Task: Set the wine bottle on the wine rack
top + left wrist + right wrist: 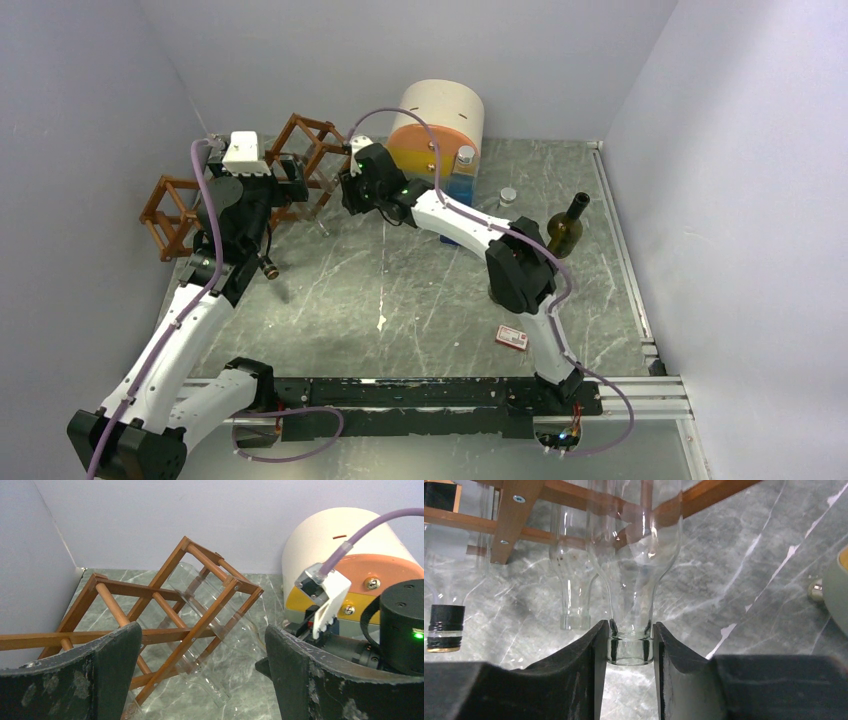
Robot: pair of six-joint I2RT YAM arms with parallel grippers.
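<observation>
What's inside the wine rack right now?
Clear bottle lies through one cell of the wine rack, neck in the right gripper. Uncapped bottle and black-capped bottle beside it; bodies mostly cropped.

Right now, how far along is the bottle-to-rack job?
Mostly done: the clear bottle lies inside a cell of the wine rack. In hand: the right gripper is shut on its neck; the left gripper is open, facing the rack. Left: let go and back out. A brown bottle stands unracked on the table.

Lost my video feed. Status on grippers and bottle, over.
Left gripper open, facing reddish-brown wooden lattice wine rack. Right gripper shut on clear glass wine bottle at its neck; body in a rack cell. Second clear bottle alongside, apart.
</observation>
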